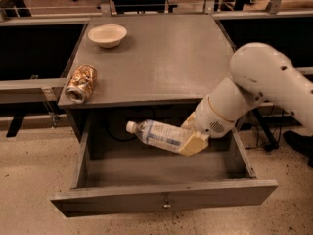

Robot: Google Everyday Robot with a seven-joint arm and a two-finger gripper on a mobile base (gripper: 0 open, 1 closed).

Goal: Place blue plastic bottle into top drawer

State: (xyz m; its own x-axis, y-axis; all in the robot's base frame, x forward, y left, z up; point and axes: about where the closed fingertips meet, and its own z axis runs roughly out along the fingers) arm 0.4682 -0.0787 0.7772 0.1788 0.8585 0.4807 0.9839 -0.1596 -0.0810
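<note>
The blue plastic bottle [159, 135], clear with a white cap and pale label, lies almost level with its cap pointing left. My gripper [190, 139] is shut on the bottle's base end and holds it inside the open top drawer [161, 197], above the drawer floor. The white arm comes in from the right. The drawer is pulled far out from the grey cabinet, and its front panel carries a small metal knob [167, 204].
On the cabinet top [161, 53] a crushed coppery can [81, 83] lies at the left front edge and a white bowl [107, 35] stands at the back left. Dark shelving flanks the cabinet. Speckled floor lies in front.
</note>
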